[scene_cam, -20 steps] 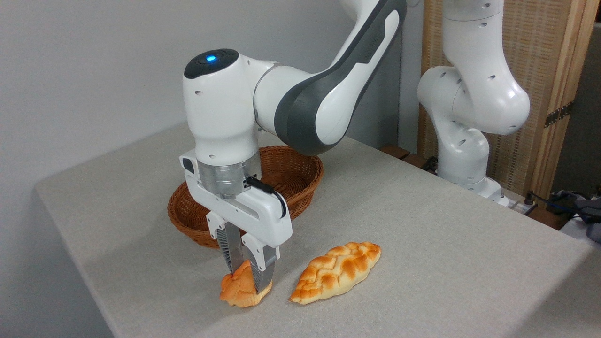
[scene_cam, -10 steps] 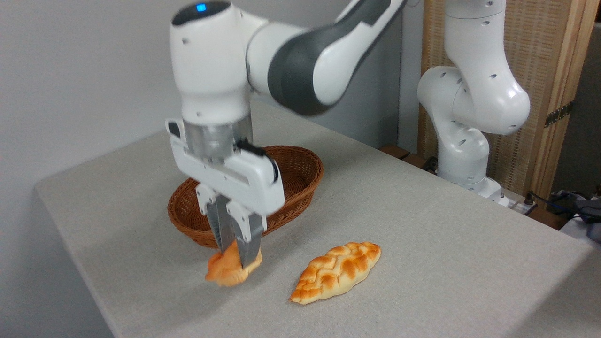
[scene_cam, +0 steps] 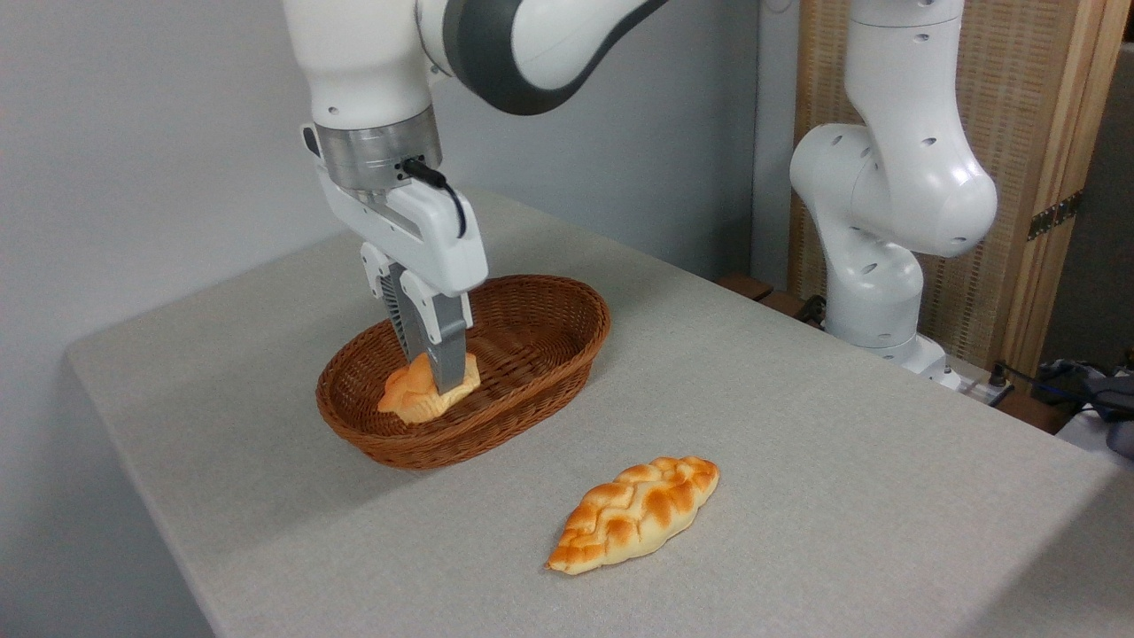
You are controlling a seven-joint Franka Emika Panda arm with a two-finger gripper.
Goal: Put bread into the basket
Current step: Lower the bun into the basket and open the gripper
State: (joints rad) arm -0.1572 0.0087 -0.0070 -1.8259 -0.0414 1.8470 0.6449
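Observation:
The bread (scene_cam: 409, 399), a small orange-golden knotted bun, hangs pinched between the two fingers of my gripper (scene_cam: 436, 379), which is shut on it. It is held over the left half of the oval brown wicker basket (scene_cam: 549, 354), in front of the inside of the near rim as the camera sees it. Whether the bun touches the basket floor I cannot tell. The fingers point straight down and hide the bun's right part.
A longer braided loaf (scene_cam: 634, 513) with pointed ends lies on the grey table (scene_cam: 797, 461) in front of and to the right of the basket. The arm's white base (scene_cam: 877, 292) stands at the table's far right edge, before a wooden screen.
My gripper has lifted the bun off the table in front of the basket and carried it up and back, over the near rim into the basket's left half.

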